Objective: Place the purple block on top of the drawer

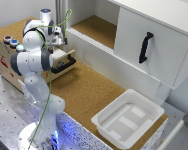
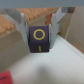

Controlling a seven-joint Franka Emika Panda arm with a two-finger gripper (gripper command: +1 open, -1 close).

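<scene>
In the wrist view my gripper (image 2: 41, 33) is shut on the purple block (image 2: 40, 41), a dark purple cube with a yellow ring and a yellow line on it. One finger (image 2: 22, 23) stands on each side of the block. In the exterior view the gripper (image 1: 57, 46) hangs over the pale wooden drawer (image 1: 62, 57), which is pulled open, its black bar handle (image 1: 64, 64) in front. The block is hidden by the arm there. The drawer belongs to a cork-topped wooden box (image 1: 9, 29) at the exterior view's left.
A white plastic tub (image 1: 128, 119) stands on the cork table (image 1: 89, 92) at the exterior view's lower right. A large white cabinet door (image 1: 159, 45) with a black handle (image 1: 145, 47) is at the upper right. Small round coloured objects (image 1: 10, 41) sit on the box top.
</scene>
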